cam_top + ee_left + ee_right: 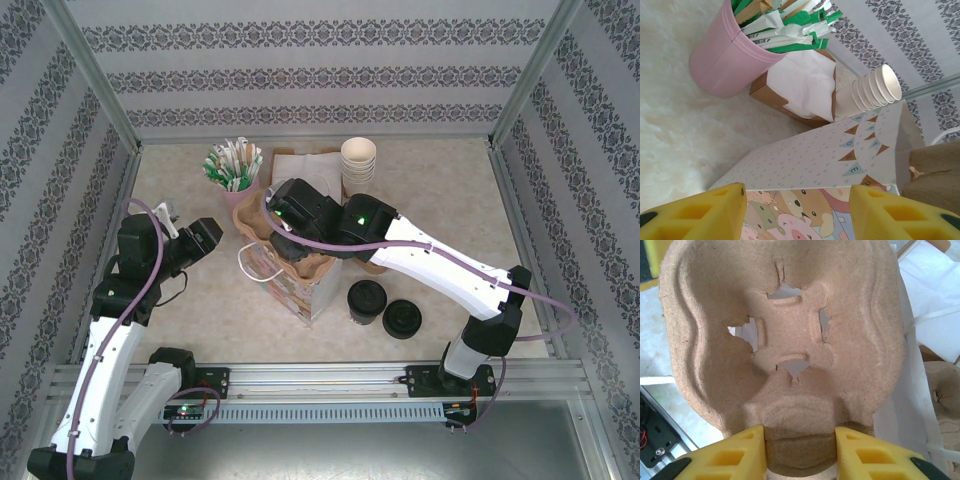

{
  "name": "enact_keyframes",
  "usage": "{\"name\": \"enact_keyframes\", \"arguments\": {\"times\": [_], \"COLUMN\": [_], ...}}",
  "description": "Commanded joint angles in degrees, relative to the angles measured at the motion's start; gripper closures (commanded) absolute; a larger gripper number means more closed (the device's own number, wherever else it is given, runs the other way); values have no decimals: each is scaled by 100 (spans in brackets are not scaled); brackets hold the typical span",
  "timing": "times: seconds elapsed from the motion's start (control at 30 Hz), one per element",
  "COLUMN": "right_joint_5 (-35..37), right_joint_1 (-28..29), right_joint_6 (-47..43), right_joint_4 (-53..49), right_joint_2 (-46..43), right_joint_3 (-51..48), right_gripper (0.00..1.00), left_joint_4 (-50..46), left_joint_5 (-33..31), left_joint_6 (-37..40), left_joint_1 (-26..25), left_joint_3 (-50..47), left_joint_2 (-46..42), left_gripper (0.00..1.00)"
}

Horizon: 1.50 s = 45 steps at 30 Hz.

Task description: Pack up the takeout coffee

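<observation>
**Lidded coffee upright, right of the right pincer**

Top view: the takeout coffee (367, 300) stands upright with its long axis vertical. Its black lid faces up and reads as a dark disc. It sits right of the right gripper (280, 222), toward the arm bases, just beside the lid pile (403, 318).

Left wrist: the left gripper (797, 215) is spread, with the printed bag (830, 160) ahead.

Right wrist: the right gripper pinches the pulp carrier (785, 340).

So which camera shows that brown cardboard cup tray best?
The right wrist view: the tray is close up, its torn cup socket plain, its near edge between the right end effector's fingers. The top view shows brown parts under the right arm, at the bag's mouth. The left wrist view catches one brown corner.
</observation>
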Motion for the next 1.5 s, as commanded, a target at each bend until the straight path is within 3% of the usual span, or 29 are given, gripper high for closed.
{"name": "enact_keyframes", "arguments": {"times": [0.0,0.5,1.47], "right_joint_5": [245,659,561], "right_joint_1": [47,-44,110], "right_joint_6": [90,-78,-91], "right_joint_4": [143,705,-36], "right_joint_2": [67,98,307], "right_joint_3": [173,-50,-372], "right_gripper": [65,64,64], "left_joint_4": [-14,-13,-14], "left_joint_5": [152,178,196], "left_joint_6": [83,111,81], "left_joint_1": [-47,-47,-47], "left_joint_3": [177,175,207], "left_joint_2": [-29,-45,1], "left_gripper": [43,43,42]}}
